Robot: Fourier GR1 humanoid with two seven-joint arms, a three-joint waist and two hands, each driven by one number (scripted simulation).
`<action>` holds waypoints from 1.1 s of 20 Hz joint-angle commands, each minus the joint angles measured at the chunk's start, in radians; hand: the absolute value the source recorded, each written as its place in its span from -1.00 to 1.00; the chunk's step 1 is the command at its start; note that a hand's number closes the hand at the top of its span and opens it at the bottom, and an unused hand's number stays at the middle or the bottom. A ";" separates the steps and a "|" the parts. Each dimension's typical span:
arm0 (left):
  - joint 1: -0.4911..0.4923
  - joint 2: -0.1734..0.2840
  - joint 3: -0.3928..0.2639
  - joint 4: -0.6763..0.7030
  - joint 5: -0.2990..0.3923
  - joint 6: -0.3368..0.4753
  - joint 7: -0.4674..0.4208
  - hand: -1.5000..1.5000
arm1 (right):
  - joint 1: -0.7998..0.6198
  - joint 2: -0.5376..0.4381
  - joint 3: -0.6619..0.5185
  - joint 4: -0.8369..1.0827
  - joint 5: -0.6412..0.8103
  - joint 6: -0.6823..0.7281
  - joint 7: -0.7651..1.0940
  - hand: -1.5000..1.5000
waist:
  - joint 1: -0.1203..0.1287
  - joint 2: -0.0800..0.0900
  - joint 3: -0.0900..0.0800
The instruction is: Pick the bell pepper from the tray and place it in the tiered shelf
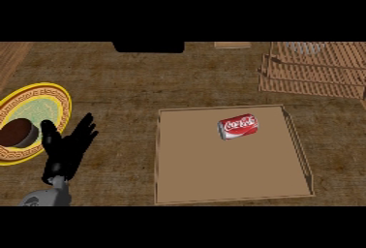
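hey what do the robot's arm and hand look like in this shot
Only the left hand shows, at the lower left: matte black all over, with slim fingers and a thumb, no visible markings. Below it a short dark wrist section joins a rounded grey forearm that runs off the lower edge. No cables or sleeve are visible. The right arm is out of view.

left hand [66,147]: black, slim fingers and thumb | forearm [44,197]: grey, rounded, dark joint at wrist
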 commanded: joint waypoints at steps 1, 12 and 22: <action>-0.007 0.006 0.011 0.059 -0.004 -0.018 -0.047 0.00 | -0.091 -0.068 0.032 0.229 0.051 -0.038 -0.126 1.00 | 0.006 0.004 -0.001; -0.019 -0.015 -0.012 -0.031 -0.016 0.024 0.057 0.00 | -0.196 -0.100 0.149 0.609 0.177 -0.113 -0.421 1.00 | 0.017 0.006 0.000; -0.031 -0.022 -0.011 0.057 -0.029 -0.005 -0.044 0.00 | -0.294 -0.087 0.186 0.906 0.297 -0.285 -0.608 1.00 | 0.025 0.012 0.000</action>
